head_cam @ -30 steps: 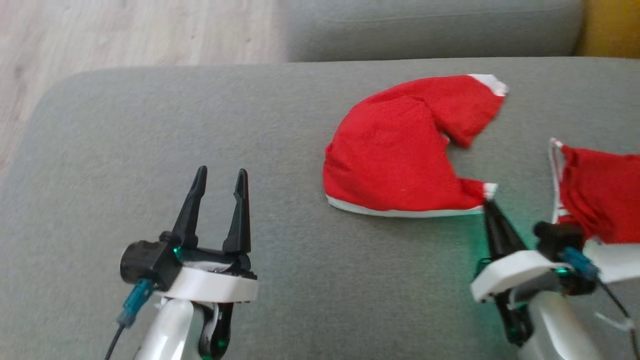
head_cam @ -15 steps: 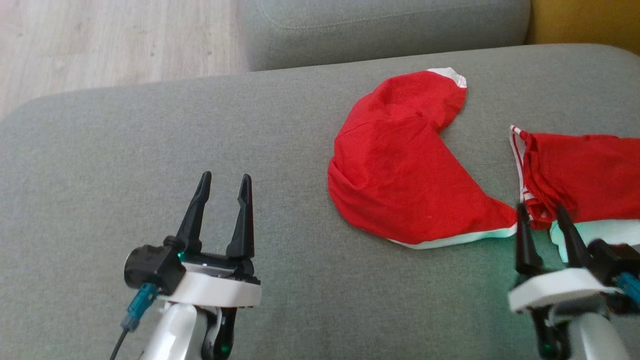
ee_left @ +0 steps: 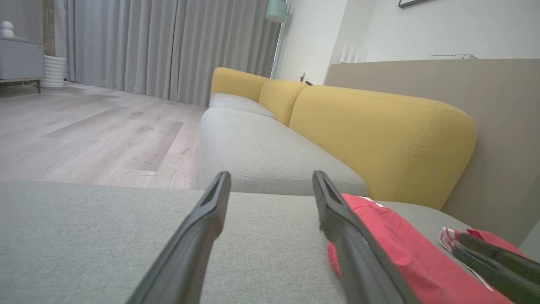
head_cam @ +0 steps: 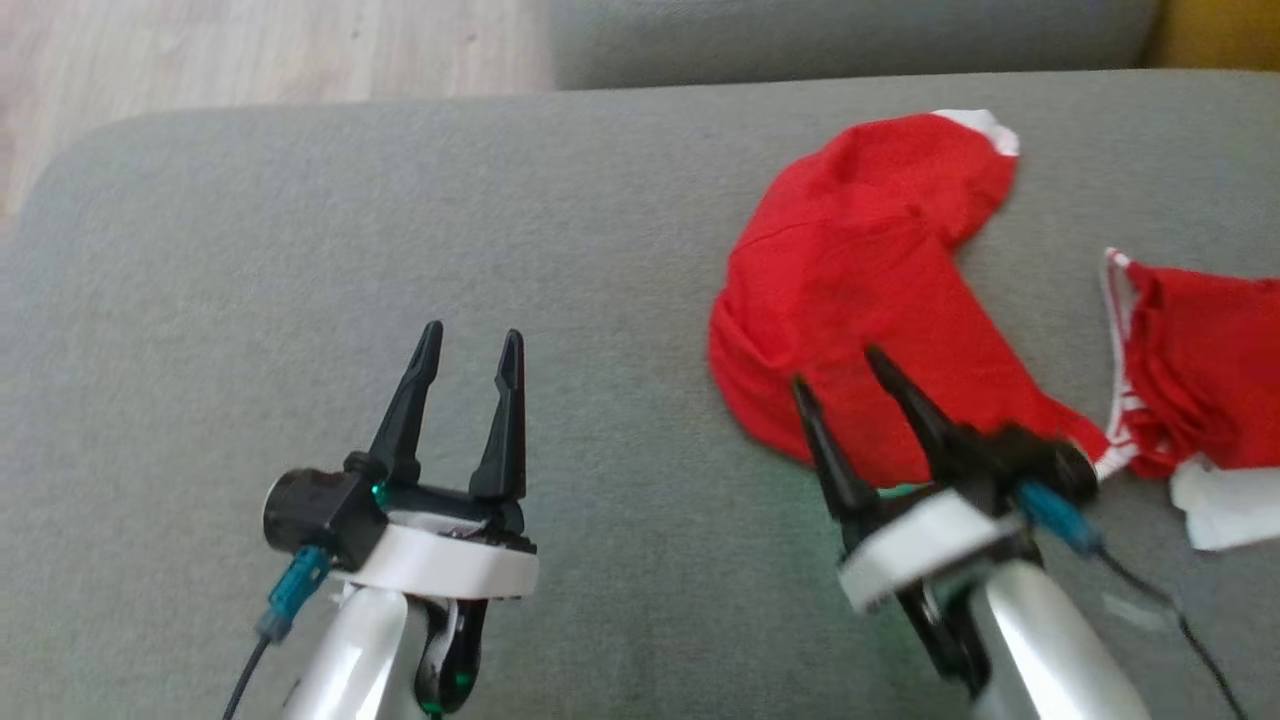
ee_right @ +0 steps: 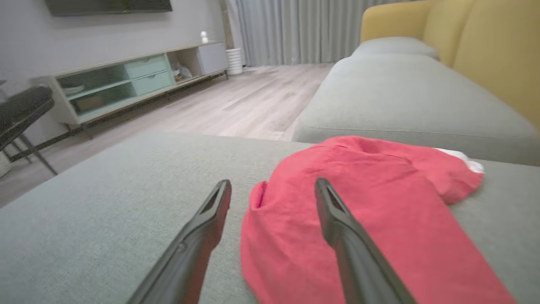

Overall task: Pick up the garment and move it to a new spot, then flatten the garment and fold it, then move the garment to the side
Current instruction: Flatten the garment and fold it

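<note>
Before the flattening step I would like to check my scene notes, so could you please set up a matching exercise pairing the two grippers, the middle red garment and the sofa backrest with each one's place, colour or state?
Column one:
1. left gripper
2. right gripper
3. middle red garment
4. sofa backrest

Column two:
A. yellow
B. open, above bare grey cushion
C. lying bunched, white trim at its far tip
D. open, fingers over the garment's near part

Pairs: 1-B, 2-D, 3-C, 4-A
</note>
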### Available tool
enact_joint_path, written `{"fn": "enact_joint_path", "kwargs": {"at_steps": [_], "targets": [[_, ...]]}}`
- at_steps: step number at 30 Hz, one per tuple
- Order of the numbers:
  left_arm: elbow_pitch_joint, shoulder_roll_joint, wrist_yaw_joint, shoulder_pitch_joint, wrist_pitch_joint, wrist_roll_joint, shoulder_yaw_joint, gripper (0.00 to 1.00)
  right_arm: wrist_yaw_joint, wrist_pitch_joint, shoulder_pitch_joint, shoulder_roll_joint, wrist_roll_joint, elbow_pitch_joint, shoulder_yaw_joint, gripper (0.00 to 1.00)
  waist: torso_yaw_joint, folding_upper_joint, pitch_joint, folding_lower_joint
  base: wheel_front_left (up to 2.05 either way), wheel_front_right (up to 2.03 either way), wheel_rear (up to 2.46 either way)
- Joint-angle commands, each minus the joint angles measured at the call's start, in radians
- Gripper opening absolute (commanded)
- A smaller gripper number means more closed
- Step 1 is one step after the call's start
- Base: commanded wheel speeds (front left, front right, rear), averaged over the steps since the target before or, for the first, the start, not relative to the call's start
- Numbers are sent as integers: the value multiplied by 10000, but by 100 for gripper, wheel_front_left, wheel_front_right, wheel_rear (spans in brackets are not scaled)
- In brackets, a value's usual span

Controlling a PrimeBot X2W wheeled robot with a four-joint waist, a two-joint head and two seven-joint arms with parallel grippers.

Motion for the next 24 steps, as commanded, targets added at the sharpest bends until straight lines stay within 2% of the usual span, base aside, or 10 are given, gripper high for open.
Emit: {"fn": "enact_joint_path", "kwargs": {"at_steps": [1,4,10,17,18,19,20,24], "targets": [[-250,11,7,-466,-51,-64,230,100,-7,240,-798,-26,-50,-25,354,100,268,0,204,-1,0,0,0],[-216,11,-4,-518,-51,-88,163,100,-7,612,-1336,-26,-308,586,422,100,443,0,280,-1,0,0,0],[-175,11,14,-691,-51,-208,-66,100,-7,1725,-2602,-26,-1193,2626,276,100,935,0,446,-1,0,0,0],[-119,11,14,-681,-51,-223,-105,100,-7,2882,-3161,-26,-1802,4475,-69,100,1174,0,460,-1,0,0,0],[-118,11,16,-676,-51,-225,-106,100,-7,2976,-3182,-26,-1818,4657,-68,88,1191,0,453,-1,0,0,0],[-120,11,18,-668,-51,-227,-105,100,-7,3000,-3202,-26,-1786,4784,-54,28,1200,0,445,-1,0,0,0],[-122,11,25,-660,-51,-227,-98,100,-7,2946,-3230,-26,-1752,4855,-33,0,1199,0,439,-1,0,0,0],[-116,11,41,-617,-51,-208,-35,100,-7,2138,-3374,-26,-1298,4815,73,0,1127,0,381,-1,0,0,0]]}}
